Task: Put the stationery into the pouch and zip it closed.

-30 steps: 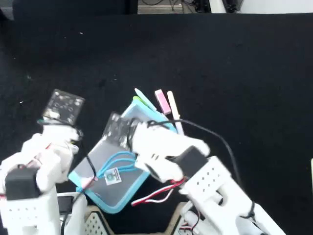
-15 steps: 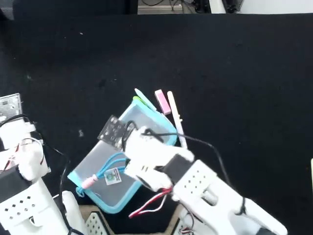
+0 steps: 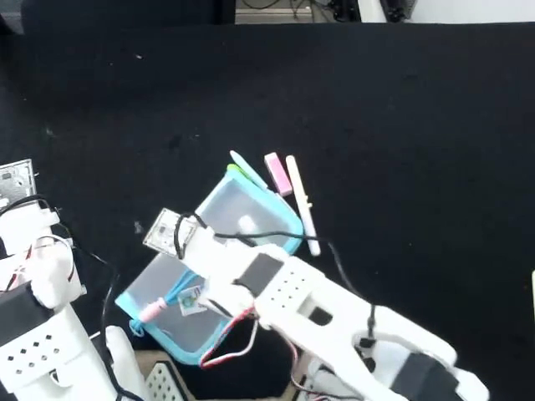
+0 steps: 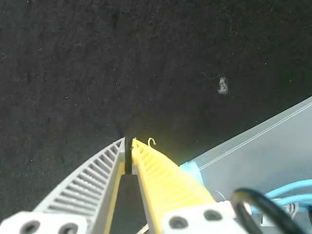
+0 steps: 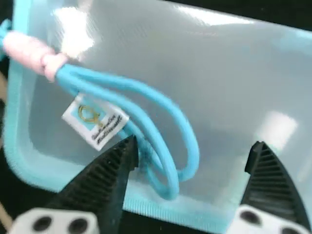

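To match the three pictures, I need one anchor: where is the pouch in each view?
High view: the pouch lies at lower centre, partly under the right arm.
Left wrist view: a corner of the pouch lies beside the shut left tool.
Right wrist view: the pouch lies under the open right tool.
Shared landmark: the blue cord on the pouch.

**A robotics lab bench**

A table (image 3: 401, 125) draped in black cloth carries the left arm (image 3: 38, 351) and right arm (image 3: 334, 309), both white plastic. The right arm has a loose black cable (image 3: 267, 242) and an exposed circuit board (image 3: 165, 232). Beyond the table's far edge, cords (image 3: 276, 7) trail over a pale floor.
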Robot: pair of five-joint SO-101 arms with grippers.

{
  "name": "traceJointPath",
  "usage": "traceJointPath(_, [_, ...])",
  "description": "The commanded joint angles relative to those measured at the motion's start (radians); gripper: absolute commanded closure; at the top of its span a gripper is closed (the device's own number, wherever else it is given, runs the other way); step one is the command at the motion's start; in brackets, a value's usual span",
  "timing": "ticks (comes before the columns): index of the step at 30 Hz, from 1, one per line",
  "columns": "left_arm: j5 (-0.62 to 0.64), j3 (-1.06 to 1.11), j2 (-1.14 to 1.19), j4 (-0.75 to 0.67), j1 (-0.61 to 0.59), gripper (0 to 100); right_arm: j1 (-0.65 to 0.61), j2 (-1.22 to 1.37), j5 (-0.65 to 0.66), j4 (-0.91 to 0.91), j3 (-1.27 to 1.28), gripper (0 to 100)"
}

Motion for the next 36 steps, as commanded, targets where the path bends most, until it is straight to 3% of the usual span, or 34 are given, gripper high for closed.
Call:
traceJointPath(1, [0.009, -0.005, -0.006, -0.008, -0.008, 97, 0.034, 0.068, 0.101, -0.084, -0.054, 64.9])
traceJointPath(4, [0.009, -0.004, -0.006, -0.008, -0.008, 97, 0.035, 0.102, 0.175, -0.098, -0.054, 75.3])
traceJointPath(7, [0.009, -0.004, -0.006, -0.008, -0.008, 97, 0.037, 0.068, 0.169, -0.095, -0.053, 99.8])
traceJointPath(9, [0.008, -0.004, -0.006, -0.008, -0.007, 97, 0.064, 0.008, 0.15, -0.051, -0.054, 95.0])
traceJointPath(11, [0.008, -0.002, -0.006, -0.008, -0.007, 97, 0.101, -0.076, 0.153, 0.005, -0.076, 99.2])
traceJointPath(16, [0.008, -0.002, -0.006, -0.008, -0.007, 97, 0.195, -0.289, 0.149, 0.178, -0.177, 98.8])
traceJointPath(24, [0.008, -0.005, -0.006, -0.008, -0.005, 97, 0.278, -0.406, 0.147, 0.221, -0.246, 98.8])
traceJointPath(28, [0.008, -0.027, -0.005, -0.046, -0.005, 97, 0.342, -0.42, 0.152, 0.261, -0.458, 98.8])
traceJointPath(32, [-0.012, -0.064, -0.005, -0.1, -0.004, 97, 0.316, -0.346, 0.152, 0.4, -0.762, 98.8])
traceJointPath(36, [-0.015, -0.102, -0.005, -0.121, 0.071, 97, 0.302, -0.205, 0.147, 0.54, -1.067, 98.8])
